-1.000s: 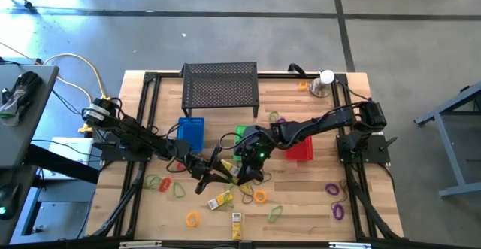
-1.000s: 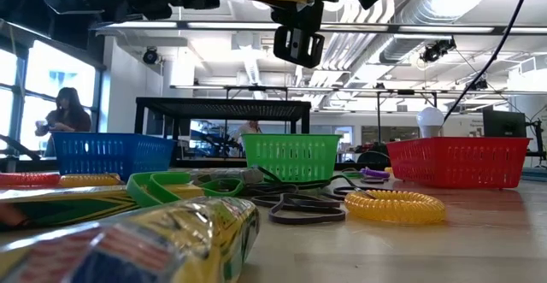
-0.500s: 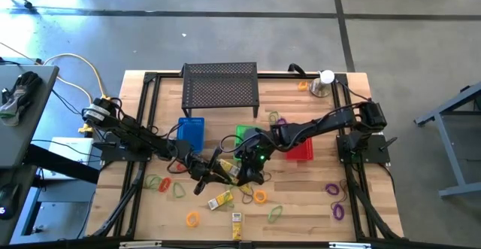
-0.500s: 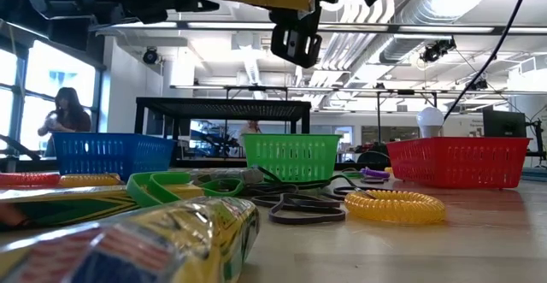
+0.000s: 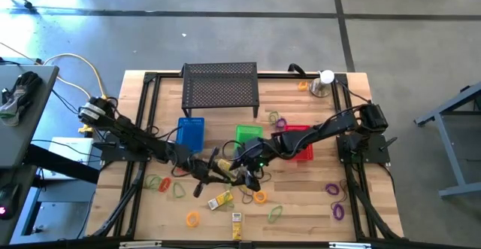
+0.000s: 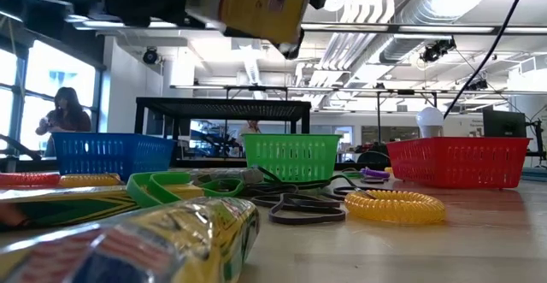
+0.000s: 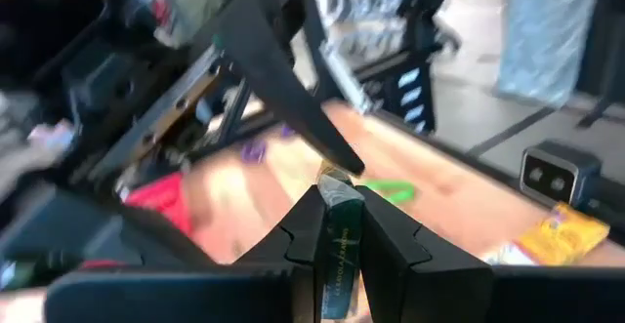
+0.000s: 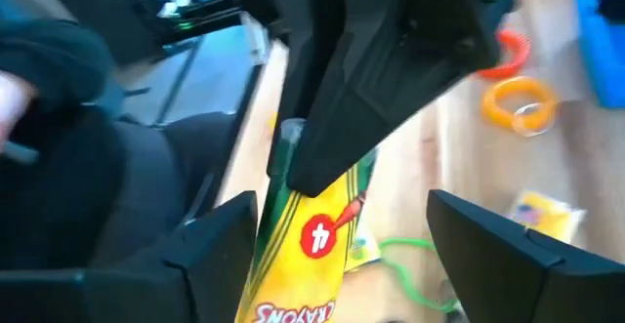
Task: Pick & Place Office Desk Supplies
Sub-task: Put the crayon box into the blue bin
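Note:
A flat yellow crayon pack (image 8: 311,237) with a green stripe hangs in the air above the table's middle, also seen in the low view as the pack (image 6: 254,9). My left gripper (image 7: 339,201) is shut on it; from above the left gripper (image 5: 216,172) sits just left of my right gripper (image 5: 244,172). My right gripper (image 8: 337,211) is open, one finger on each side of the pack, apart from it. More yellow packs (image 5: 219,200) and coloured loops (image 5: 259,196) lie on the table. My left gripper pinches the crayon pack between its two fingers, on the pack's flat faces at one end (image 7: 338,179). The fingers reach in level from the table's left side. The pack is lifted clear of the table and sits tilted.
Blue basket (image 5: 191,132), green basket (image 5: 248,134) and red basket (image 5: 301,145) stand in a row behind the grippers. A black mesh tray (image 5: 220,87) is at the far edge, a silver cup with a white ball (image 5: 323,83) at the far right. Purple loops (image 5: 334,192) lie right.
My right gripper has opened and let go of the crayon pack, rolling its wrist as it did. The pack stays in my left gripper, which has rolled, and has gone from level to tilted.

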### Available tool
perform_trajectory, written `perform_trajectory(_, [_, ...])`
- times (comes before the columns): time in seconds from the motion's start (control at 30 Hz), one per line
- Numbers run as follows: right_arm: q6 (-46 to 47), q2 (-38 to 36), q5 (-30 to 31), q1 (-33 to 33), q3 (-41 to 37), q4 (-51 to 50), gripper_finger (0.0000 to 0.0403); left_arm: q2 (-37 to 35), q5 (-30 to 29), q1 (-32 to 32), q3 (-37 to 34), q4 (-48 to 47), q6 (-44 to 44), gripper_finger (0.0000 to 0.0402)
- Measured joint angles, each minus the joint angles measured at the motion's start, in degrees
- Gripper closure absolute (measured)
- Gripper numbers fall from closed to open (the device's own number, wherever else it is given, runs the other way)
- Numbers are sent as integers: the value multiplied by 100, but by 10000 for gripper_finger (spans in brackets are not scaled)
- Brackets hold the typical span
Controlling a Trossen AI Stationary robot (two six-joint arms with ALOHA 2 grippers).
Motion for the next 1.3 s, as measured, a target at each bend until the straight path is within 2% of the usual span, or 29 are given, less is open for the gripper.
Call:
perform_trajectory(0.2, [-231, 0, 337, 217, 0, 57, 103, -879, -1286, -437, 0, -1623, -677, 365])
perform_trajectory(0.33, [-480, 0, 716, 378, 0, 88, 104, -1546, -2390, -729, 0, -2890, -1248, 365])
perform_trajectory(0.5, [-807, 0, 1527, 528, 0, 84, 104, -2479, -3948, -1113, 0, -4240, -1850, 365])
perform_trajectory(0.67, [-927, 0, 2207, 606, 0, 51, 104, -3276, -4772, -1285, 1, -5312, -2592, 365])
perform_trajectory(0.8, [-927, 0, 2491, 656, 0, -119, 104, -3652, -5096, -1290, 2, -6036, -2794, 365])
perform_trajectory(0.93, [-896, 0, 2500, 705, 0, -295, 104, -3854, -5117, -1169, 4, -6515, -3072, 364])
perform_trajectory(1.13, [-815, -2, 2489, 738, 0, -467, 104, -3882, -4955, -842, 255, -7454, -3115, 364])
perform_trajectory(1.3, [-813, -4, 2487, 736, 0, -647, 104, -3857, -4402, -366, 810, -8521, -3555, 364])
